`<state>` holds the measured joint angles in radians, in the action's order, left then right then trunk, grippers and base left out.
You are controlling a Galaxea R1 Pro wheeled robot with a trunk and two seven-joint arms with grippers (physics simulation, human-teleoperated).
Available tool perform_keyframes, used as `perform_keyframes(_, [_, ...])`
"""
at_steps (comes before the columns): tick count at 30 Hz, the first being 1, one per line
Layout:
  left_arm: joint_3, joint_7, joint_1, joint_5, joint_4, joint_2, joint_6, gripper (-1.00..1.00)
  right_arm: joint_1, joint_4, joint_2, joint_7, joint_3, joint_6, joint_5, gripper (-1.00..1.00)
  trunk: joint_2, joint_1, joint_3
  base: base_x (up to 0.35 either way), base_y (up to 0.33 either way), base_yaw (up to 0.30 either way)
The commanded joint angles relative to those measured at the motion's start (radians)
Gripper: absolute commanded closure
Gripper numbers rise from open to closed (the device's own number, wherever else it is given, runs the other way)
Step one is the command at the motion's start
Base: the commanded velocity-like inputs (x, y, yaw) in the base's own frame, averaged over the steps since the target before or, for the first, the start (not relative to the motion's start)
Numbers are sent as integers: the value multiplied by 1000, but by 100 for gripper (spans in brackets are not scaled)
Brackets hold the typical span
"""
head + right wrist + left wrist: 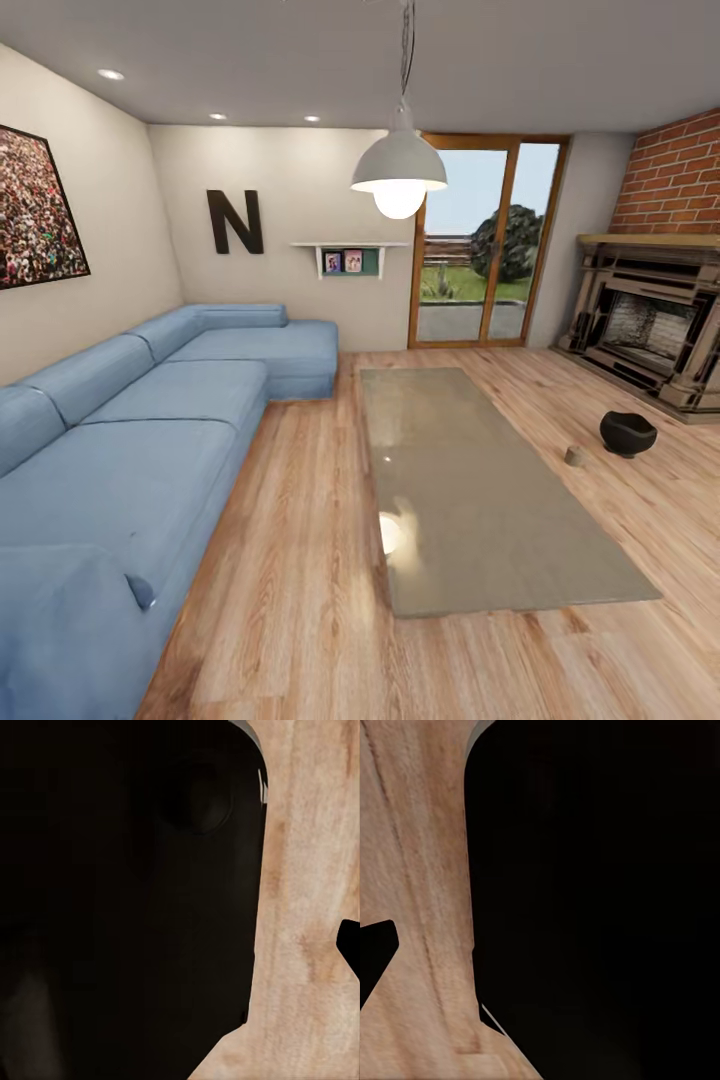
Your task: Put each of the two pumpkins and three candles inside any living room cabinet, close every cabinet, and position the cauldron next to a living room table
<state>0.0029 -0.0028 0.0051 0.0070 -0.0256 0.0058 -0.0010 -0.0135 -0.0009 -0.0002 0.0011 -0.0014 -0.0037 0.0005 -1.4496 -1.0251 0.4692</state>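
The black cauldron (628, 433) sits on the wood floor at the right, in front of the fireplace and about a metre from the table. The table (480, 500) is a long low glass top running down the middle of the room. A small greyish stub (575, 456), possibly a candle, stands on the floor between the cauldron and the table. The pumpkins and the cabinet are out of view. In each wrist view a dark robot part blocks most of the picture, with wood floor beside it and one black fingertip (375, 956) (349, 945) at the edge.
A long blue corner sofa (130, 450) lines the left wall. A stone fireplace (650, 325) under red brick stands at the right. A glass patio door (485, 245) closes the far wall. A pendant lamp (399, 175) hangs above the table. Bare floor runs along both sides of the table.
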Motion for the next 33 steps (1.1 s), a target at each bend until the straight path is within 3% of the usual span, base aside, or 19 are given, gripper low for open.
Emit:
perform_keyframes(1, [0, 0, 1, 1, -2, 0, 0, -100, 0, 0, 0, 0, -1, -1, 0, -100, 0, 0, 1, -27, -21, 0])
perform_keyframes(12, [0, 0, 0, 1, -3, 0, -1, -100, 0, 0, -1, 2, 2, -20, 4, -100, 0, 0, 1, -5, -4, -192])
perform_keyframes(22, [0, 0, 0, 1, -3, -1, -1, -100, 0, 0, -1, 3, 1, -22, 1, -100, 0, 0, 1, -5, -5, -58])
perform_keyframes(33, [0, 0, 0, 1, -4, -12, -1, -100, 0, -1, -1, 3, 3, -23, 5, -100, 0, 0, 1, -205, -163, -270])
